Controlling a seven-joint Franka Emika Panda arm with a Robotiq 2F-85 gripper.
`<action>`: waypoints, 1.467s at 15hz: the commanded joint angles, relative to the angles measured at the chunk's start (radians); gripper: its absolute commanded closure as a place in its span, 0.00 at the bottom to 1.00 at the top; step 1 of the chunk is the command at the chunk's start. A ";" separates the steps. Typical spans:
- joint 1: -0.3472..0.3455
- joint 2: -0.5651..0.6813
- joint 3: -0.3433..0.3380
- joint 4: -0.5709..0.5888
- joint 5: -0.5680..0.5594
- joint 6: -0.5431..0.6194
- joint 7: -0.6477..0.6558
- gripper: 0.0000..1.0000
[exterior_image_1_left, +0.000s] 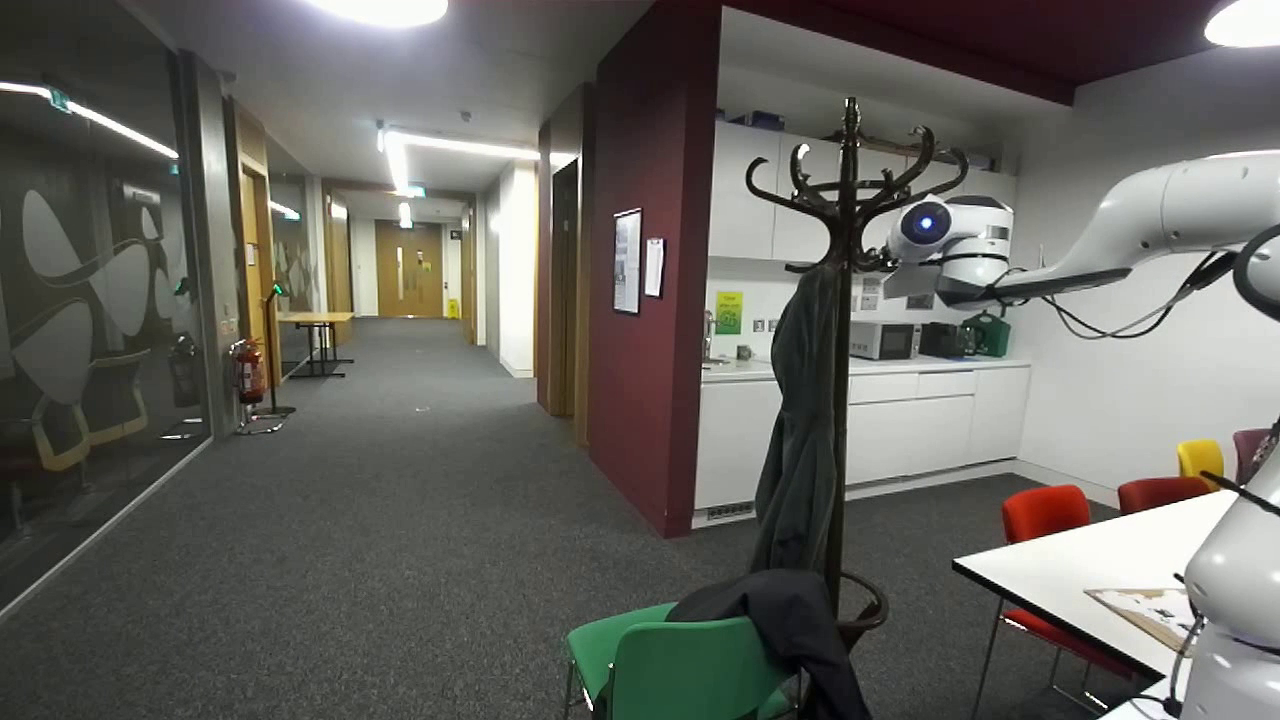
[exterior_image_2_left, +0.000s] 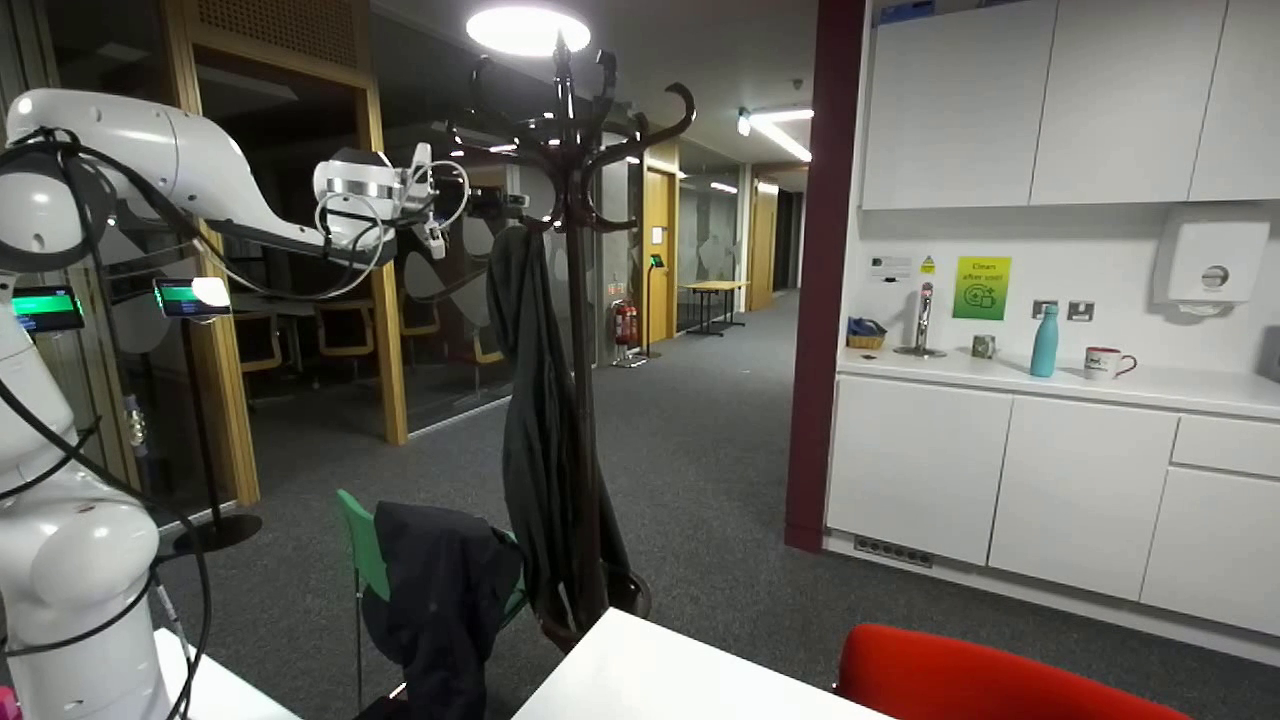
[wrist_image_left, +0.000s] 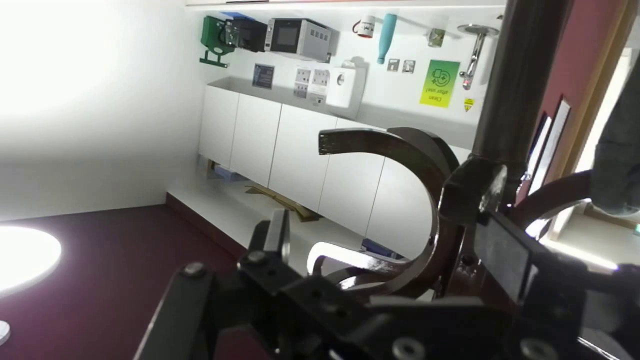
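Observation:
A dark brown coat stand (exterior_image_1_left: 846, 230) with curved hooks stands upright in both exterior views. A dark grey coat (exterior_image_2_left: 528, 400) hangs from it. My gripper (exterior_image_2_left: 512, 200) is at hook height, beside the top of the stand. The wrist view is upside down; there my gripper (wrist_image_left: 389, 242) is open, its two fingers wide apart. Between and beyond them shows a curved hook (wrist_image_left: 425, 160) of the stand. One finger pad (wrist_image_left: 502, 255) lies close to the central post; whether it touches cannot be told. Nothing is gripped. In an exterior view the stand partly hides the fingers.
A green chair (exterior_image_1_left: 690, 665) with a dark jacket (exterior_image_2_left: 435, 570) over it stands below the arm. White tables (exterior_image_1_left: 1110, 560) and red chairs (exterior_image_2_left: 980, 670) are nearby. Behind is a kitchen counter with a teal bottle (exterior_image_2_left: 1044, 342) and a microwave (exterior_image_1_left: 884, 340). Loose cables hang under the arm.

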 joint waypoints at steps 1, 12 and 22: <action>-0.018 -0.069 -0.013 -0.067 0.016 -0.031 0.007 0.00; -0.031 -0.130 -0.027 -0.109 0.021 -0.069 0.015 0.00; 0.024 -0.048 0.048 -0.028 0.004 -0.044 -0.003 0.00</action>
